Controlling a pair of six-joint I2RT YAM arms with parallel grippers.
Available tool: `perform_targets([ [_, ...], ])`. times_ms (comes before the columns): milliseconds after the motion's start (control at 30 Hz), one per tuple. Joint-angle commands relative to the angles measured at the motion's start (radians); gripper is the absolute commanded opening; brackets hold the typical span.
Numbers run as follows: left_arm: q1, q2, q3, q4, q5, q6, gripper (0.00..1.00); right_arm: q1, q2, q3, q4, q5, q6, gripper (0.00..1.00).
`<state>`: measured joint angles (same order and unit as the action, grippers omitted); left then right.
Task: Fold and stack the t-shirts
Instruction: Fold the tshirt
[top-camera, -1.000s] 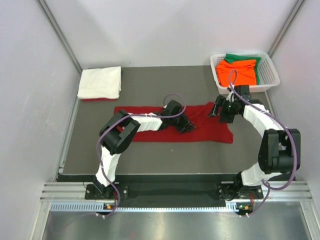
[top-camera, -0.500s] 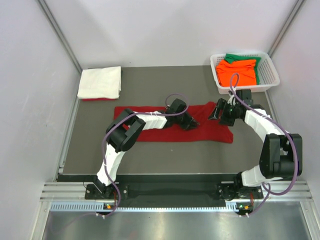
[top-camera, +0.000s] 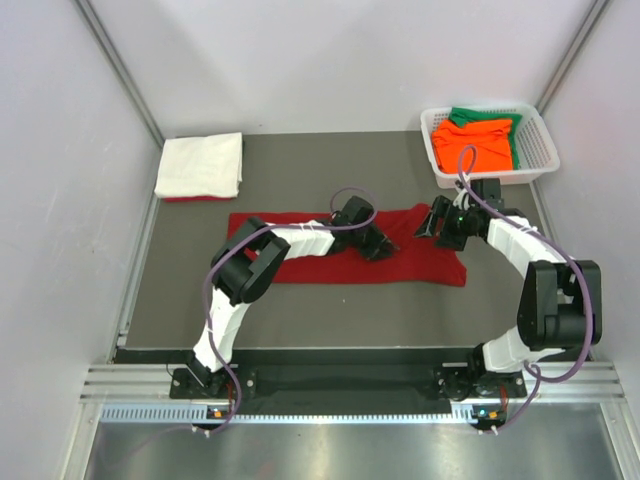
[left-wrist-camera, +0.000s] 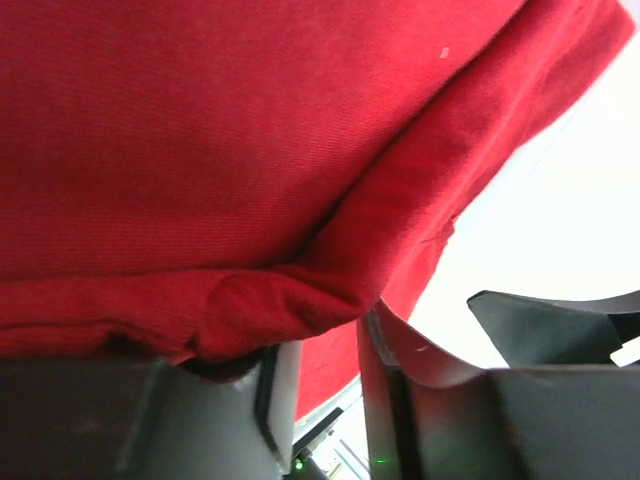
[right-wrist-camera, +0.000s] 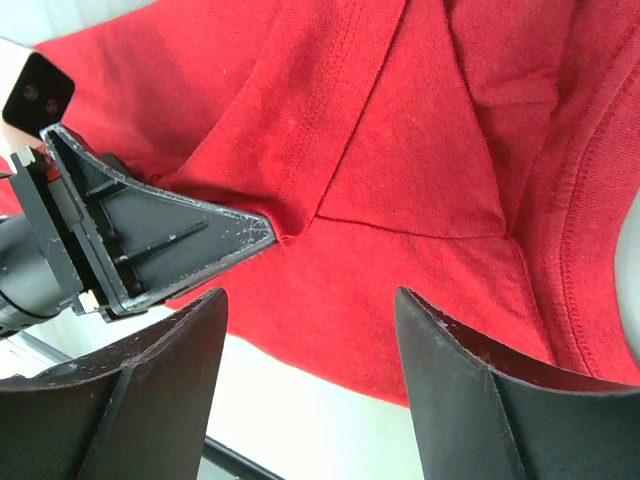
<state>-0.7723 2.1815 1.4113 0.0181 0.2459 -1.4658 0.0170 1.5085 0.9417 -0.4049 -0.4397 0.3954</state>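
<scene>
The dark red t-shirt (top-camera: 420, 262) lies as a long flat strip across the middle of the dark mat. My left gripper (top-camera: 378, 243) sits low on its middle, slightly open at a raised fold of the red cloth (left-wrist-camera: 200, 130), which bulges over the fingertips (left-wrist-camera: 325, 340). My right gripper (top-camera: 437, 225) hovers open and empty over the shirt's right end (right-wrist-camera: 400, 150), its jaws (right-wrist-camera: 308, 300) wide apart, with the left gripper's finger (right-wrist-camera: 160, 240) just ahead. A folded white t-shirt (top-camera: 200, 165) lies back left. Orange (top-camera: 475, 140) and green (top-camera: 480, 115) t-shirts lie in the basket.
The white lattice basket (top-camera: 540, 160) stands at the back right corner, close behind the right arm. A red sliver (top-camera: 185, 199) shows under the white shirt. Grey walls enclose the mat on three sides.
My left gripper has shifted a little up and right along the red shirt, leaving the cloth in place. The right gripper has edged slightly left and stays open.
</scene>
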Motion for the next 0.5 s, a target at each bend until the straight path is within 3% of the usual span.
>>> perform_targets([
  [0, 0.002, -0.026, 0.017, -0.055, -0.005, -0.004, 0.32, -0.011, 0.005, 0.008, 0.049, -0.022, 0.003, 0.68],
  [67, 0.007, -0.046, -0.011, -0.027, -0.010, -0.021, 0.19, -0.009, 0.005, 0.008, 0.049, -0.019, 0.002, 0.68],
  [100, 0.008, -0.057, -0.044, -0.020, -0.011, -0.036, 0.17, -0.009, 0.005, 0.008, 0.048, -0.019, 0.002, 0.68],
  [467, 0.011, -0.083, -0.035, -0.014, -0.019, -0.024, 0.22, -0.009, 0.015, -0.015, 0.058, -0.027, -0.006, 0.68],
])
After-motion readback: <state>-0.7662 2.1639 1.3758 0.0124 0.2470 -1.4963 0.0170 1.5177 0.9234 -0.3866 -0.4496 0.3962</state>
